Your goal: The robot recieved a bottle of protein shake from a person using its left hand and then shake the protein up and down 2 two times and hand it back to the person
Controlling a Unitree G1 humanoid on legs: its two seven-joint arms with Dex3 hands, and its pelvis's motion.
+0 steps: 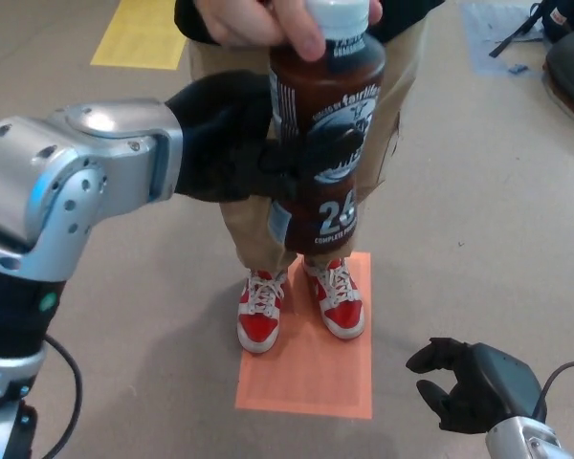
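Note:
A brown protein shake bottle (327, 206) with a white cap stands upright in the middle of the head view. My left hand (239, 143) comes in from the left and is shut on the bottle's middle, its black fingers (327, 153) lying across the label. A person's hand (268, 21) grips the bottle's neck just under the cap. My right hand (471, 382) hangs low at the bottom right, away from the bottle, with its fingers apart and holding nothing.
The person stands close in front of me in khaki trousers (244, 229), with red and white shoes (261, 311) on an orange floor mat (311, 368). A yellow floor marking (143, 33) lies top left. Dark gear (566, 53) sits top right.

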